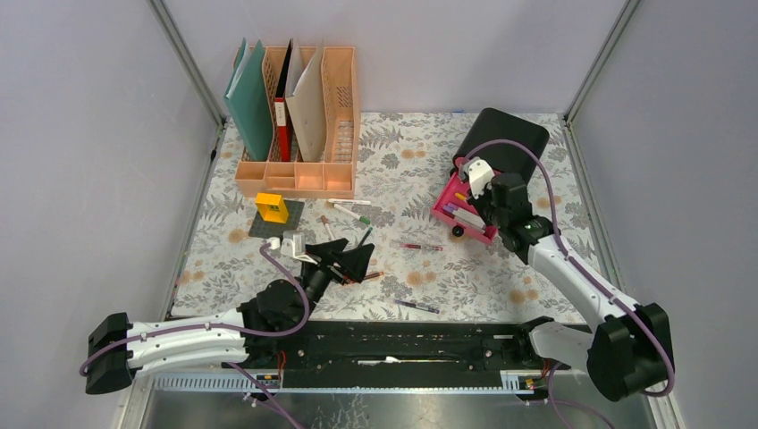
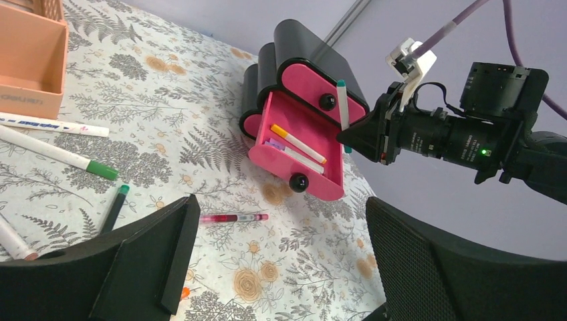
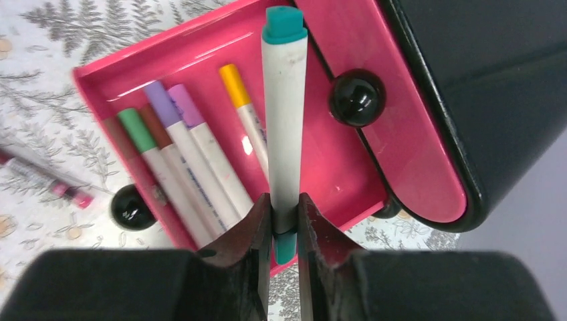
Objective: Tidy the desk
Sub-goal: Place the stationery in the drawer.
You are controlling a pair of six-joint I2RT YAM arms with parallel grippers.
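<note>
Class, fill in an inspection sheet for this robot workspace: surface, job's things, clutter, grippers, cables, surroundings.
Surface: desk, floral cloth, lies flat.
Job's things: teal-capped marker held over the open pink drawer, which holds several markers.
Clutter: loose pens scattered mid-desk; yellow block; peach file rack at the back.
Grippers: right gripper shut on the marker; left gripper open, empty.
Cables: purple cable loops above the right arm.
Surroundings: grey walls on three sides.
</note>
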